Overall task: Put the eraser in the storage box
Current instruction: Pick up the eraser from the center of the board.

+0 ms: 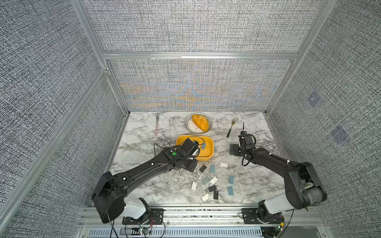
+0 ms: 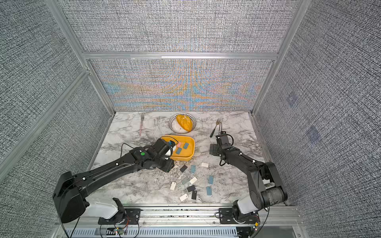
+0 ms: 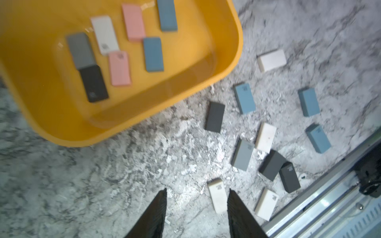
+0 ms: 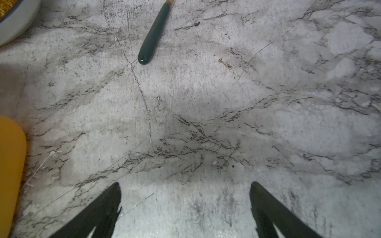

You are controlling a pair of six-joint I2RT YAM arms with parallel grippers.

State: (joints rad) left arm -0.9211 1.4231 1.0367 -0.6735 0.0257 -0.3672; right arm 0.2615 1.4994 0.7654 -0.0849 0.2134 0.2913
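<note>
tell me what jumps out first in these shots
The yellow box mid-table stands out, holding pink, blue, white, grey and black erasers. In front of it, eleven loose erasers lie scattered on the marble table, near the open left gripper. At the back sits a plate with bread.

L arm (image 1: 142,170) stretched fwd-inward, wrist tipped down, L gripper (image 3: 197,190) jaws part-spread w/ nothing btwn; R arm (image 1: 274,159) elbow bent, reaching inward, R gripper (image 4: 185,183) jaws wide apart, empty.
</note>
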